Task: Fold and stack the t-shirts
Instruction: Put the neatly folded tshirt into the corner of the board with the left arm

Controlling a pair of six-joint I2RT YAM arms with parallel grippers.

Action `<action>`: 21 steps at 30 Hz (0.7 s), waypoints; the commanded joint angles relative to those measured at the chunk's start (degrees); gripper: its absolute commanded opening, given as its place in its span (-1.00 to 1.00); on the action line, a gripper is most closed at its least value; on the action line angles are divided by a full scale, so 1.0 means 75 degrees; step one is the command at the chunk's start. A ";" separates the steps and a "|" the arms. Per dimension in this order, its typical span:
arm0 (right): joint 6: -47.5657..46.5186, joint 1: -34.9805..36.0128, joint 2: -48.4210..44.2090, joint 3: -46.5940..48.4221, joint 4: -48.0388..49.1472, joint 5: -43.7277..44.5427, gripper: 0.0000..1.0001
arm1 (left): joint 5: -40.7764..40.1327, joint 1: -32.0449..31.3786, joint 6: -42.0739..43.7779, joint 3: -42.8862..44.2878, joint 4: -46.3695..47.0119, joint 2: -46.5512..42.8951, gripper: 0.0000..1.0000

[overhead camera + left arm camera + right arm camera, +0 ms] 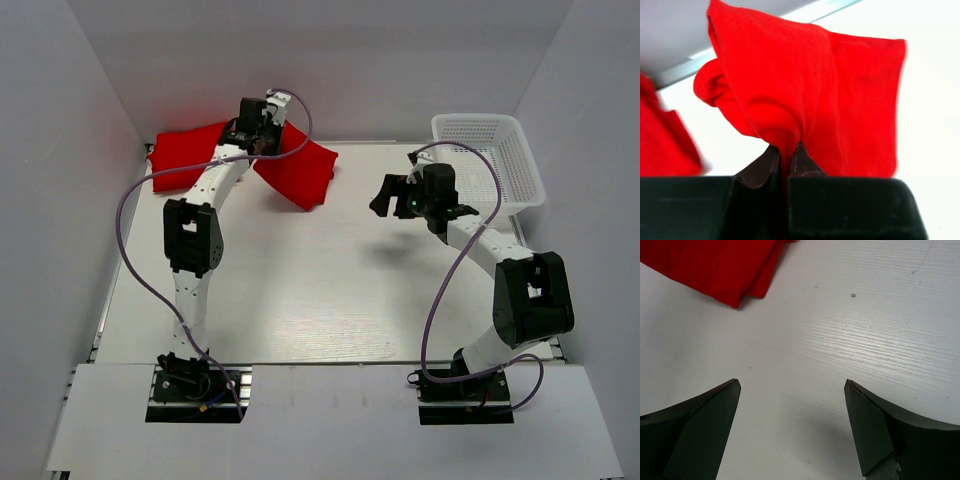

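Observation:
Red t-shirts lie at the back left of the table. One bunch (pixel 185 155) rests near the left wall and a second part (pixel 300 172) spreads to the right of my left gripper (pixel 262 145). In the left wrist view that gripper (pixel 786 147) is shut on a fold of a red t-shirt (pixel 815 85), which hangs lifted and gathered from the jaws; more red cloth (pixel 665 135) shows at the left. My right gripper (pixel 385 197) hovers over the bare table (pixel 840 330), wide open and empty (pixel 792 382). The corner of a t-shirt (pixel 715 265) lies ahead of it, apart.
A white lattice basket (pixel 478 120) stands at the back right against the wall. White walls enclose the table on the left, back and right. The purple cables loop beside each arm.

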 commanded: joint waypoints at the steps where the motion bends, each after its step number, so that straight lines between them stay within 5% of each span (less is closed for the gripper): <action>1: 0.0182 -0.0032 -0.0100 0.0314 0.0330 -0.0016 0.81 | -0.0140 0.0259 0.0305 0.0890 -0.0500 -0.0575 -1.00; 21: 0.0616 -0.0008 0.0557 0.0994 0.0424 -0.0508 0.81 | -0.0059 0.1665 0.0915 0.1935 0.0130 -0.0563 -1.00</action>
